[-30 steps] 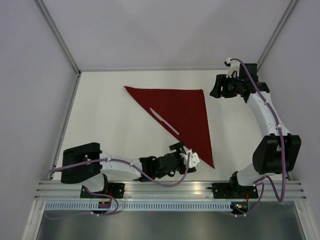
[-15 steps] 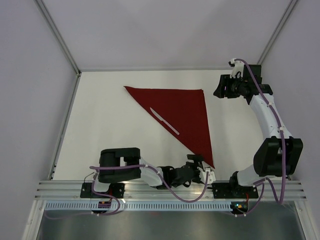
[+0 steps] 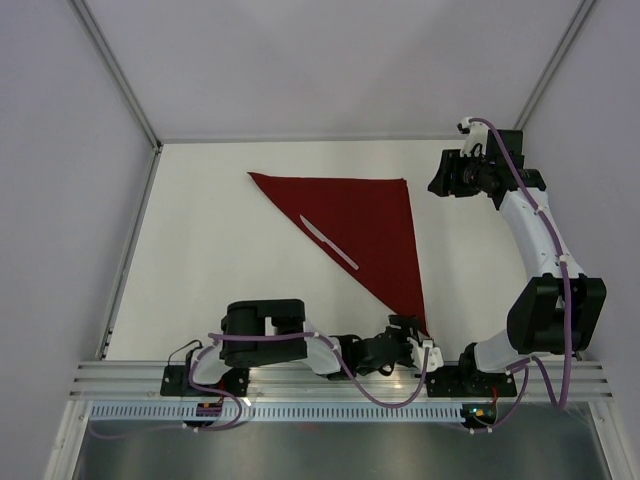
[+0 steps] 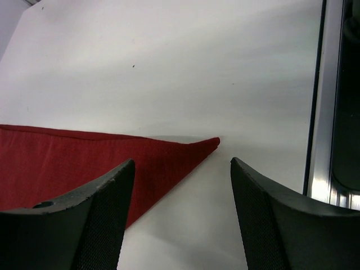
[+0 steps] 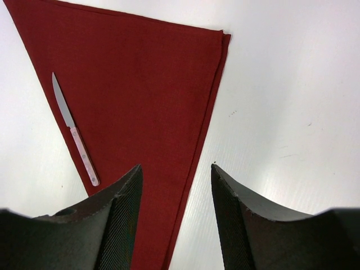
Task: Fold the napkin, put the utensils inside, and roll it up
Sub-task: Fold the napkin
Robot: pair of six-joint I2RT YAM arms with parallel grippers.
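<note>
The napkin [image 3: 370, 225] lies flat on the table as a dark red triangle, its long point toward the near edge. One utensil, a slim pale knife [image 3: 328, 242], rests on the cloth along its left slanted edge. My left gripper [image 3: 412, 340] is low at the napkin's near tip [image 4: 215, 141], open, with the tip just ahead of the jaws and bare table between them. My right gripper [image 3: 436, 183] hovers open beside the napkin's far right corner. In the right wrist view, the napkin [image 5: 140, 79] and the knife [image 5: 76, 135] lie below the open gripper [image 5: 175, 169], which holds nothing.
A metal rail [image 3: 340, 382] runs along the near edge, and it shows close to the right of the left gripper [image 4: 181, 166] as a metal rail [image 4: 318, 112]. Pale walls bound the white table [image 3: 220, 250] on the left, far and right sides.
My left arm has swung right along the near edge to the napkin's near tip, its jaws narrowing a little. The right gripper has shifted slightly and also narrowed. Napkin and knife have not moved.
</note>
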